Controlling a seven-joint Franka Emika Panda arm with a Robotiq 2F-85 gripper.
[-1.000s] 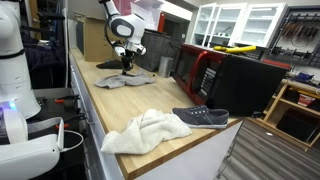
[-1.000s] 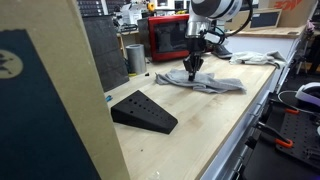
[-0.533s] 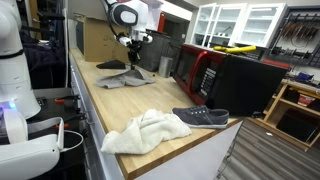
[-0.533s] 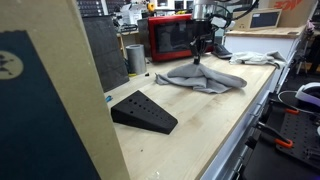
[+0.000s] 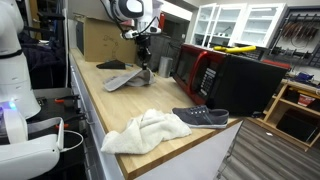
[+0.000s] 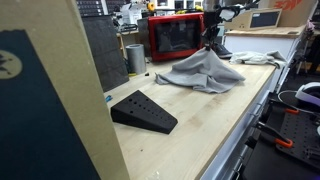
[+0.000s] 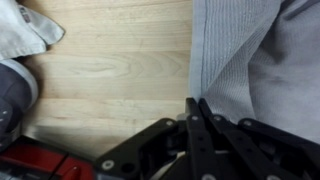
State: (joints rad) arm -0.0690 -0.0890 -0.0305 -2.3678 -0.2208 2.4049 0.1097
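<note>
My gripper [image 5: 143,52] is shut on a grey cloth [image 5: 128,78] and holds one part of it up above the wooden table [image 5: 108,105], while the rest drapes down onto the tabletop. It also shows in an exterior view [image 6: 212,38], with the grey cloth [image 6: 203,72] hanging below it like a tent. In the wrist view the gripper [image 7: 196,102] has its fingers pressed together, with the ribbed grey cloth [image 7: 250,60] right by the tips.
A white towel [image 5: 148,130] and a dark grey shoe [image 5: 202,117] lie near the table's front edge. A red microwave [image 5: 205,70] stands beside them. A black wedge [image 6: 143,110] and a metal cup [image 6: 135,57] sit on the table.
My gripper has risen and moved along the table with the grey cloth in it. The cloth has gone from lying flat to hanging lifted at one part.
</note>
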